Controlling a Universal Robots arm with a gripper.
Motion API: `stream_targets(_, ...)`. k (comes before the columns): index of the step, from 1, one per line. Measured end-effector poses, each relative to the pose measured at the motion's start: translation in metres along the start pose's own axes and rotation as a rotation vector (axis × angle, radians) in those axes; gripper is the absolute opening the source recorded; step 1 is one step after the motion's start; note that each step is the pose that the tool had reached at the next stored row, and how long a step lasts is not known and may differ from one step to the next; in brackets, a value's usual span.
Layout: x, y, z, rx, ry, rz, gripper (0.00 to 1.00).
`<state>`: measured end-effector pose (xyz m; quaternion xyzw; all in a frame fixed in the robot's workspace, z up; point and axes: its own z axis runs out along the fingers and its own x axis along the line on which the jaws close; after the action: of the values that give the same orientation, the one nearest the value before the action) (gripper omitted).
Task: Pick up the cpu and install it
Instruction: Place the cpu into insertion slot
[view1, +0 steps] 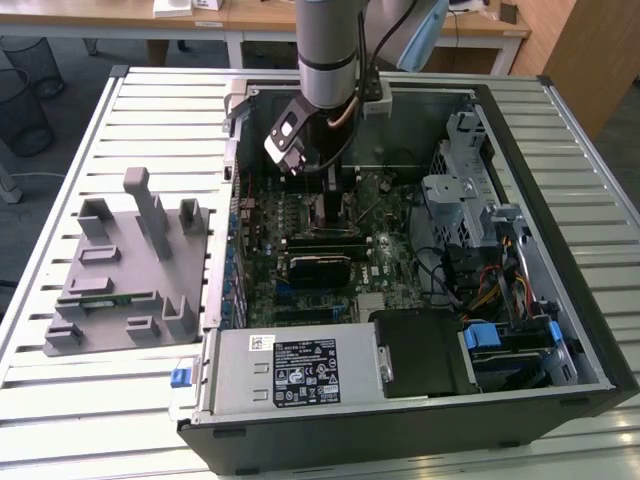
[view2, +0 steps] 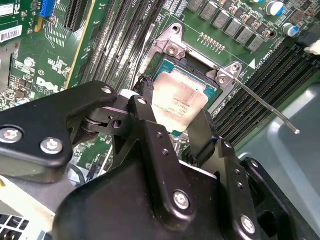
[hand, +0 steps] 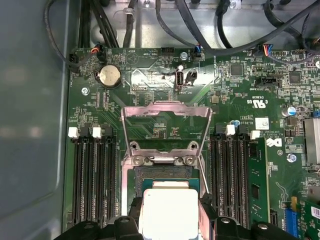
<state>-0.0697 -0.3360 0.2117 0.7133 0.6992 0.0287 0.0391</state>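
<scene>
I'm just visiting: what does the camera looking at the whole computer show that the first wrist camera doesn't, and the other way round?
Exterior view: the robot arm, the grey parts holder on the slatted table, and the whole open computer case. First wrist view: the coin battery, the raised socket frame, and the shiny cpu gripped in the hand over the socket. Both: the green motherboard.

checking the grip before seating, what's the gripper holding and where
The gripper holds the cpu by two opposite edges, above the open socket.
</scene>
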Motion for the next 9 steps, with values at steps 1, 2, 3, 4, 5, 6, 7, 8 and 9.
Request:
stream_targets(1,0.0000,0.0000,0.0007,0.0000,0.0000,0.000,0.53)
stream_targets(2,0.0001,0.0000,0.0016,0.0000,-0.0001,0.000,0.53)
stream_targets(3,0.0003,0.0001,0.0024,0.0000,-0.0001,0.000,0.53)
stream_targets(4,0.0005,0.0001,0.0032,0.0000,-0.0001,0.000,0.53)
stream_targets(5,0.0005,0.0001,0.0039,0.0000,0.0000,0.000,0.53)
stream_targets(6,0.0006,0.0000,0.0045,0.0000,0.0000,0.001,0.53)
stream_targets(7,0.0007,-0.0001,0.0050,0.0000,-0.0002,0.001,0.53)
stream_targets(8,0.0010,-0.0002,0.0055,0.0001,-0.0003,0.002,0.53)
stream_targets(9,0.0016,-0.0002,0.0060,0.0001,-0.0004,0.002,0.53)
